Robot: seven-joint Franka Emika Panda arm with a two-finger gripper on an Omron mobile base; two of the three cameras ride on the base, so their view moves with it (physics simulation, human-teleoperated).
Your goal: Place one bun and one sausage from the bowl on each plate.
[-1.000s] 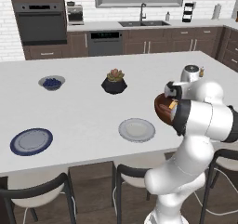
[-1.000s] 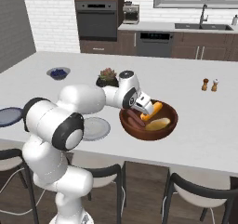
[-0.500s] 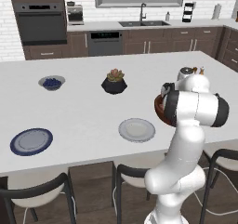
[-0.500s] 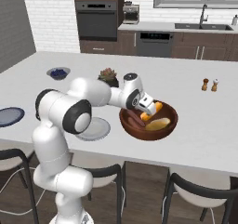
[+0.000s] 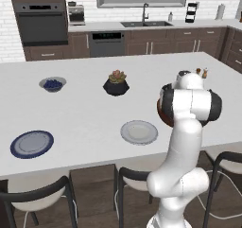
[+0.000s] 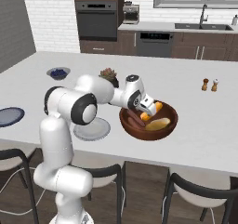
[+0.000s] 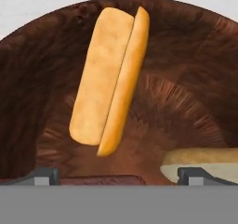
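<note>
The dark reddish-brown bowl (image 6: 168, 125) stands on the white island near its front edge, and my gripper (image 6: 146, 111) hangs open just inside its left half. In the hand view a yellow-orange bun (image 7: 111, 79) lies lengthwise on the bowl's (image 7: 186, 74) floor ahead. A second, paler bun (image 7: 204, 165) lies at the lower right. A reddish-brown sausage (image 7: 100, 180) lies between my two spread fingertips (image 7: 44, 175), with nothing gripped. The plain grey plate (image 6: 92, 129) sits left of the bowl. The blue-rimmed plate (image 6: 9, 116) lies at the far left. From the left base view my arm hides most of the bowl (image 5: 160, 112).
A small grey bowl of blue berries (image 5: 52, 83) and a black plant pot (image 5: 116, 83) stand toward the back of the island. Salt and pepper shakers (image 6: 209, 84) stand at the right. Dark chairs (image 5: 38, 198) line the island's near edge.
The arm's elbow has swung up and in toward the bowl, while the hand has stayed over the bowl's left half. The jaws have remained wide.
</note>
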